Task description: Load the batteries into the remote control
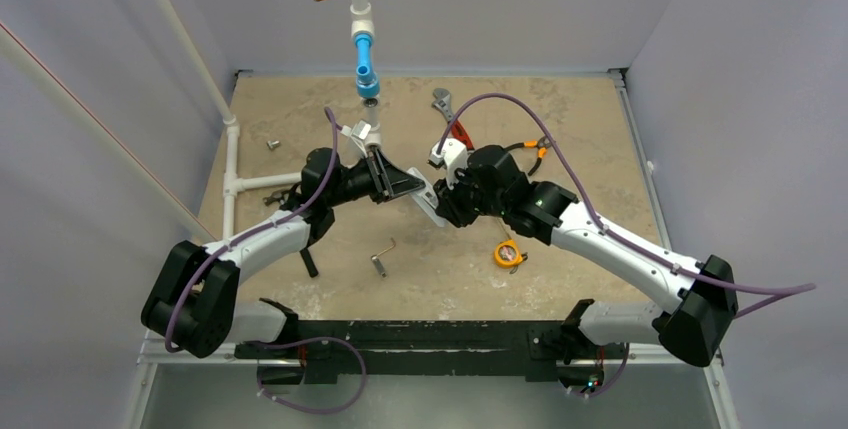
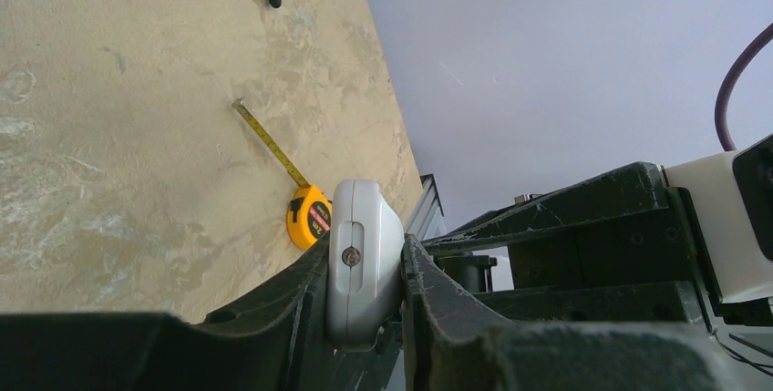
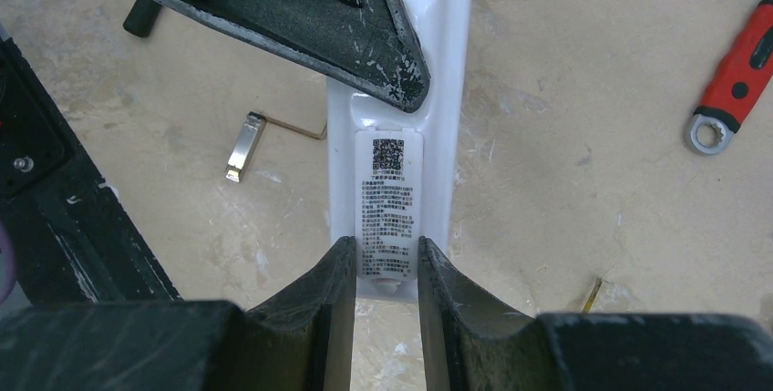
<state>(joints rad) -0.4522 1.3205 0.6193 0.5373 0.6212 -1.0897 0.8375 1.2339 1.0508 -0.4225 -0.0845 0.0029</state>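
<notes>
1. Above the tabletop (image 3: 592, 227), I am holding the remote control (image 3: 447, 63) in the air between my two arms, with its back turned up toward my right wrist.
2. My left hand (image 2: 365, 250) is clamping the remote tightly through its thickness at one end.
3. My right hand (image 3: 383, 254) is standing at a narrow gap at the remote's other end, its fingers flanking the labelled battery cover (image 3: 387, 200). I cannot tell whether they are pinching it or only touching it.
4. I am judging the step to be freeing that cover, so I am planning to push along the remote's length rather than pry.
5. I am counting on the left clamp to stop the remote from pivoting.
6. I am not seeing any batteries near the remote that I can be sure of.
</notes>
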